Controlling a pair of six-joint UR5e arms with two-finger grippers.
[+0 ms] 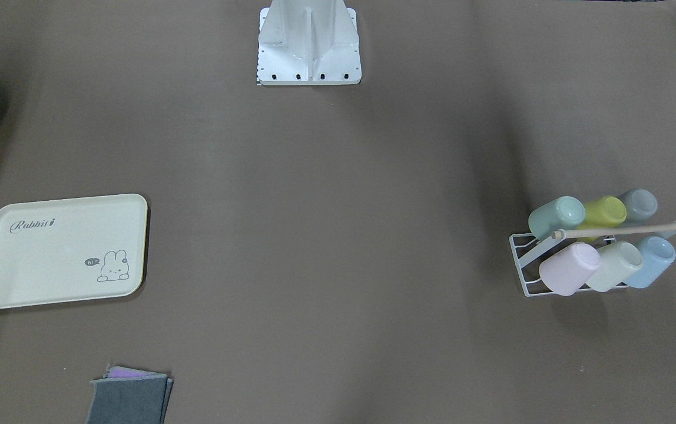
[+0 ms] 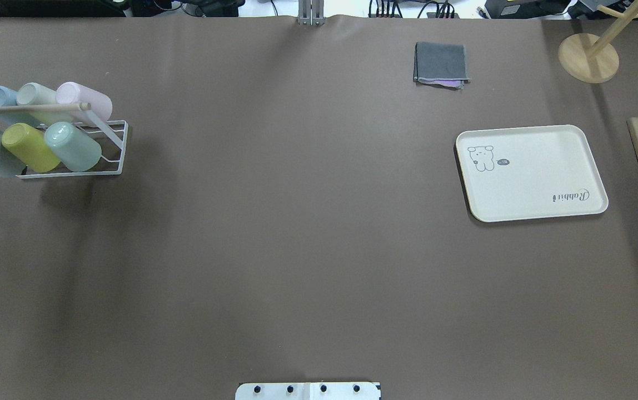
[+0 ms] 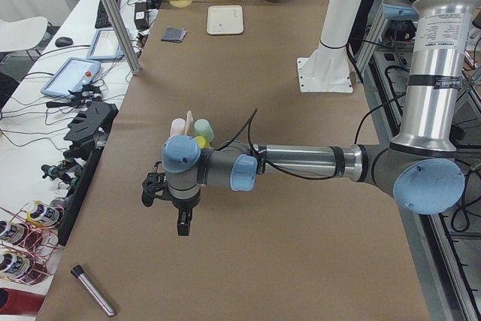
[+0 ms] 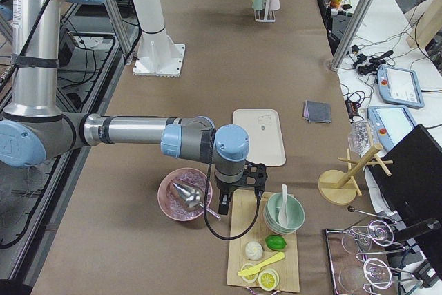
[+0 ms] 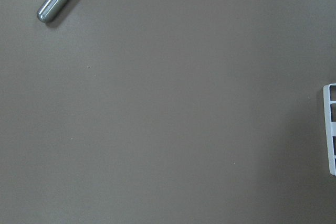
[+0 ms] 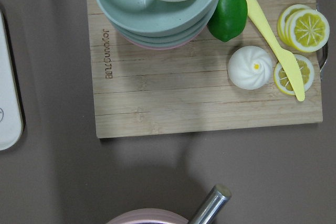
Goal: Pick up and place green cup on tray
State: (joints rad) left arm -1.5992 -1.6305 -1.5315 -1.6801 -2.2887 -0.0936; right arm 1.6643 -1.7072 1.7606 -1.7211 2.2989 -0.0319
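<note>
Since the small mint-green plastic tumbler (image 2: pixel 73 146) lies tilted in the white wire cup rack (image 2: pixel 124 145) on the robot's left side of the brown table (image 2: pixel 297 233), no part of the task shows as done. It sits at the end of the rack's row nearer the robot, just beside a yellow-green plastic cup (image 2: pixel 29 148), with four more cups around it. The flat cream rectangular tray (image 2: pixel 541 166) rests well apart, on the robot's right side, and carries nothing.

By my judgement the whole job is left: reach the rack, grip the tumbler, lift it free of its neighbours, carry it across the table and set it on the tray.

The left claw (image 3: pixel 183 219) hangs above bare table near the rack, not touching any cup; its wrist camera catches only a corner of the wire frame. It shows in the side view alone, so I cannot tell how wide it stands. The right claw (image 4: pixel 223 204) hangs beyond the tray, by a light wooden chopping board (image 6: pixel 210 103); its opening I cannot tell either.

Written on the tray are "Rabbit" in script and a small "hi" bubble beside a drawn rabbit. A burnt-in word on the board is too unclear to read.
</note>
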